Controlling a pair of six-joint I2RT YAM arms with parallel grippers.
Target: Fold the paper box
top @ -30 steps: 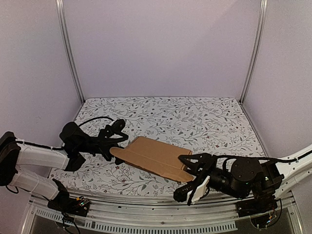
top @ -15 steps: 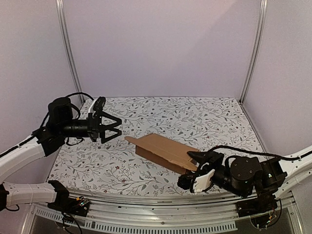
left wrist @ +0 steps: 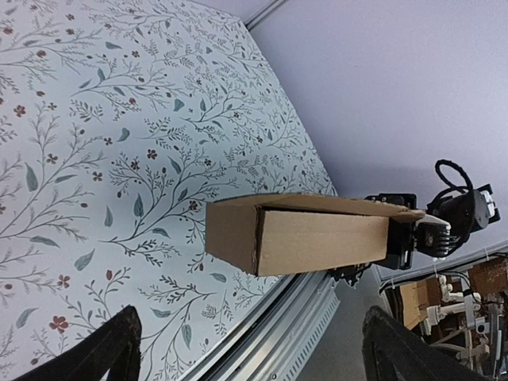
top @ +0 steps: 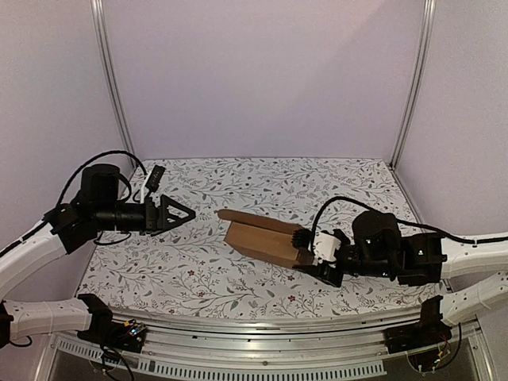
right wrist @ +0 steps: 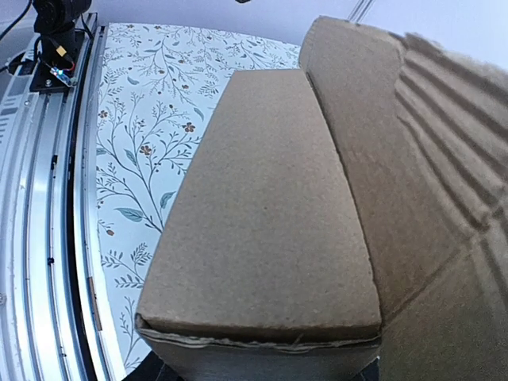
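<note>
The paper box (top: 260,240) is plain brown cardboard in an oblong shape, held up above the middle of the floral table. A long flap (top: 248,217) stands out along its upper back edge. My right gripper (top: 306,252) is shut on the box's right end, and its fingers are mostly hidden behind the cardboard. In the right wrist view the box (right wrist: 262,230) fills the frame, with the flap (right wrist: 373,143) to its right. My left gripper (top: 179,213) is open and apart from the box, to its left and pointing at it. The left wrist view has the box (left wrist: 309,236) ahead between the fingertips (left wrist: 119,349).
A metal rail (top: 238,333) runs along the table's near edge. Upright frame posts (top: 113,87) stand at the back corners against lilac walls. The floral table surface (top: 317,186) stretches behind the box.
The oblong box has been turned so its side shows. My right arm turned and came down with its end. The left gripper pulled back to the left.
</note>
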